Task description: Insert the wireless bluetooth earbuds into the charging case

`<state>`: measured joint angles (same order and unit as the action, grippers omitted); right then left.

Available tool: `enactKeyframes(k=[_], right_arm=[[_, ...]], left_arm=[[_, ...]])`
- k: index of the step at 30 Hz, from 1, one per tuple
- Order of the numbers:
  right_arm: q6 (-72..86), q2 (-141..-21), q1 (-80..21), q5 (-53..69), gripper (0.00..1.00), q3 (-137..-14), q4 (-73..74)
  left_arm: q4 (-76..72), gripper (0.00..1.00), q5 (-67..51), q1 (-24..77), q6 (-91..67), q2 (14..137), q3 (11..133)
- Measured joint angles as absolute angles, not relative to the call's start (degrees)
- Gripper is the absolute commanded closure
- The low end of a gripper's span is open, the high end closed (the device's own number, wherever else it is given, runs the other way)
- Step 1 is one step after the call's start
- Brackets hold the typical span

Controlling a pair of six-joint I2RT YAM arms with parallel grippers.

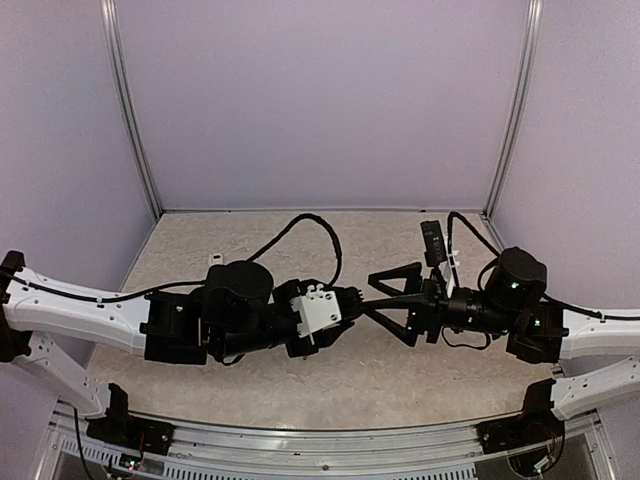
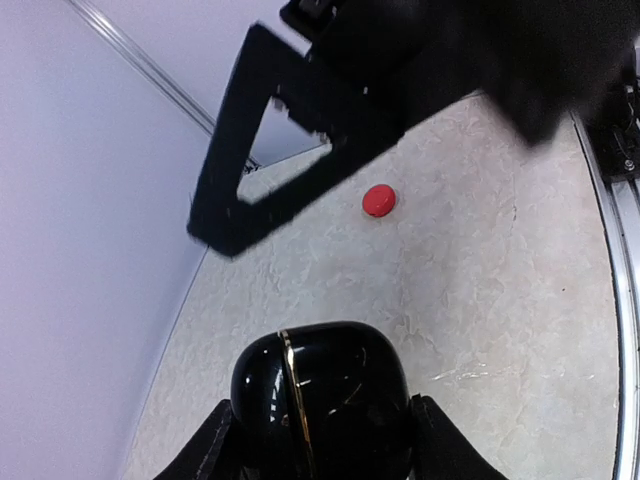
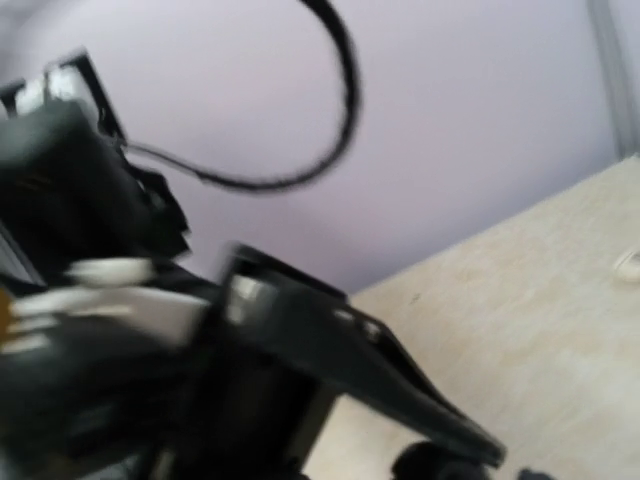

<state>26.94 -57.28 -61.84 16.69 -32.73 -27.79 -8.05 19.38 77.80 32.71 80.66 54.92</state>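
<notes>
My left gripper (image 2: 322, 445) is shut on a glossy black charging case (image 2: 330, 390) with a gold seam, and its lid looks closed. It holds the case above the table. A small red earbud (image 2: 378, 200) lies on the table beyond it. My right gripper (image 1: 368, 294) is open, its triangular fingers (image 2: 262, 150) spread just to the right of the case at the table's middle. In the top view the case and red earbud are hidden by the arms. The right wrist view is blurred and shows one of its own fingers (image 3: 390, 370) and the left arm.
A small white object (image 1: 215, 260) lies on the table at the back left, behind the left arm; it may be the white thing at the right wrist view's edge (image 3: 630, 265). Purple walls enclose the beige table (image 1: 300, 380). A cable (image 1: 320, 235) loops over the left arm.
</notes>
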Motion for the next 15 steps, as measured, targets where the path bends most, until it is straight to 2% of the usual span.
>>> enactKeyframes(k=[7,15], right_arm=[[21.6,-48.4,-55.9,12.8,0.04,-32.6,-23.6],[18.8,-43.3,-47.8,10.1,0.01,-32.0,-16.0]], left_arm=[[-8.1,0.64,7.4,65.5,23.6,82.6,56.8],[-7.7,0.62,-4.8,52.6,11.7,99.0,70.6]])
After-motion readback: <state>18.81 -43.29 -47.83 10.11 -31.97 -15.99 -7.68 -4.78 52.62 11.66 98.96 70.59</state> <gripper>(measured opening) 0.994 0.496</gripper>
